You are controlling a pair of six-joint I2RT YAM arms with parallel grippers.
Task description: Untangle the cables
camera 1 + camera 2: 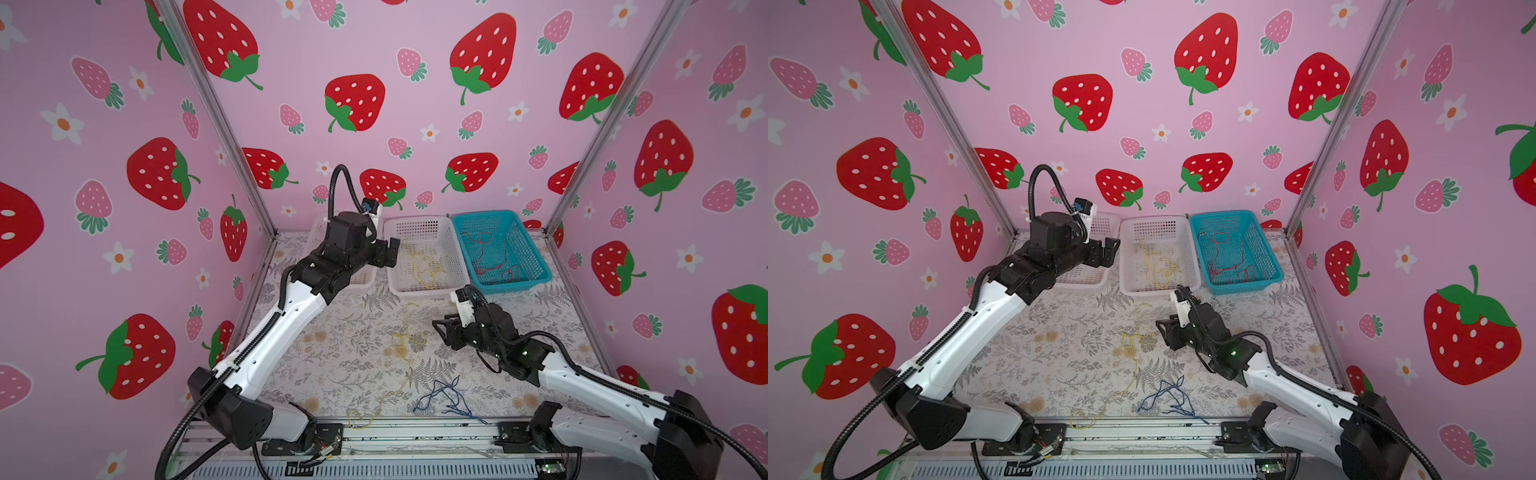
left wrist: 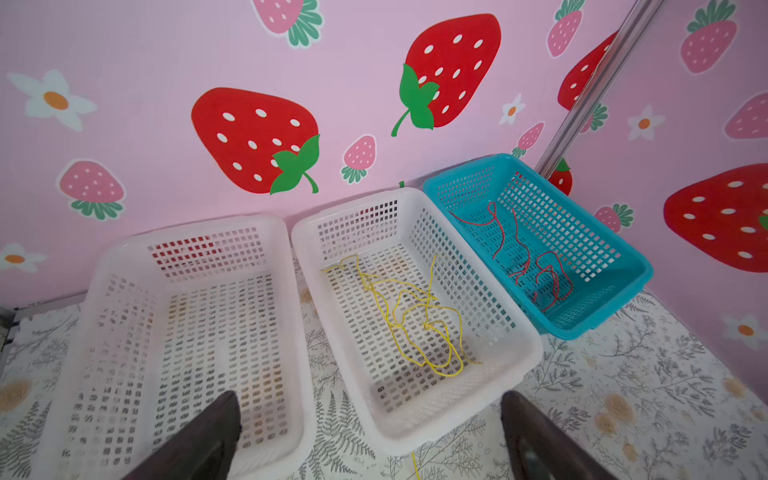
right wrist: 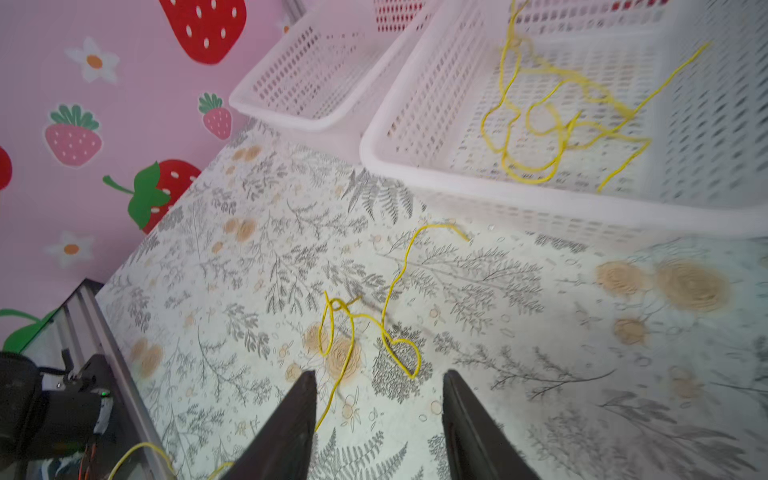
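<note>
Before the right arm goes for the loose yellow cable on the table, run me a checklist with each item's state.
1. Left gripper open and empty: ok.
2. Right gripper open, nothing between its fingers: ok.
3. Yellow cable on the table in sight just ahead of the right gripper: ok.
4. That cable free of loops and crossings: not ok, it crosses itself near its middle.
5. That cable apart from the dark blue cable: cannot tell, they lie close near the front edge.
6. Middle white basket has room: ok, only the yellow cable in the basket lies inside.
</note>
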